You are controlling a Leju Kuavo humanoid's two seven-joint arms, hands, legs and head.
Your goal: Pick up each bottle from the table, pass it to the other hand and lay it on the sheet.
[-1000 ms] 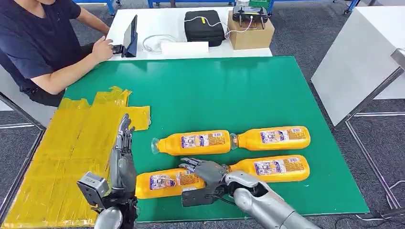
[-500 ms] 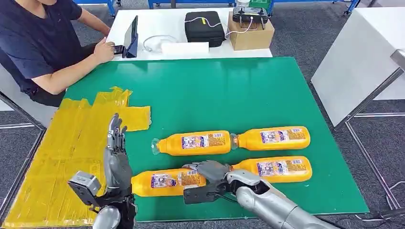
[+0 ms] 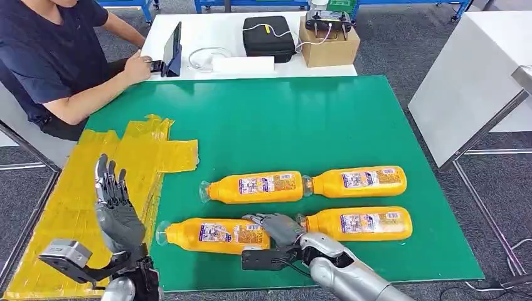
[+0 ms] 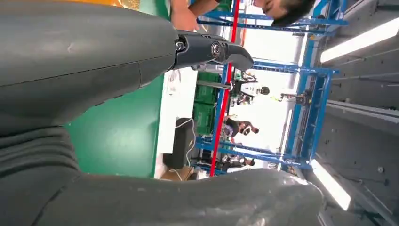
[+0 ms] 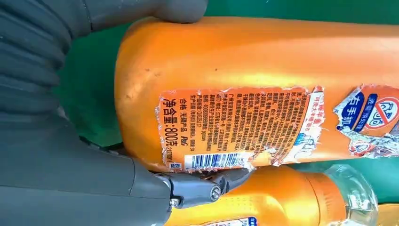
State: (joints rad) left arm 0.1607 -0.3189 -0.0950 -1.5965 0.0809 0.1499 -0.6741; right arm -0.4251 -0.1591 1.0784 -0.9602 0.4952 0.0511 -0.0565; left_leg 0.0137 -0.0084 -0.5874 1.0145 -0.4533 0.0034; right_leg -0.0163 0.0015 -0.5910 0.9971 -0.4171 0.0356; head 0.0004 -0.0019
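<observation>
Right hand [image 3: 279, 229] grasping the base end of the near-left bottle [image 3: 213, 235] lying on the green table [image 3: 282, 119], left hand [image 3: 116, 213] spread and unladen above the yellow sheet [image 3: 75, 207]; an end-heavy grasp risks tilt or slip on lifting.

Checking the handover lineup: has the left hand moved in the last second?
Yes. The left hand has swung out to the robot's left, off the green mat and over the yellow sheet, away from the bottles.

Four orange bottles [image 3: 216, 235] with printed labels lie on a green mat [image 3: 282, 125]; yellow sheet [image 3: 81, 194] at nine o'clock.
</observation>
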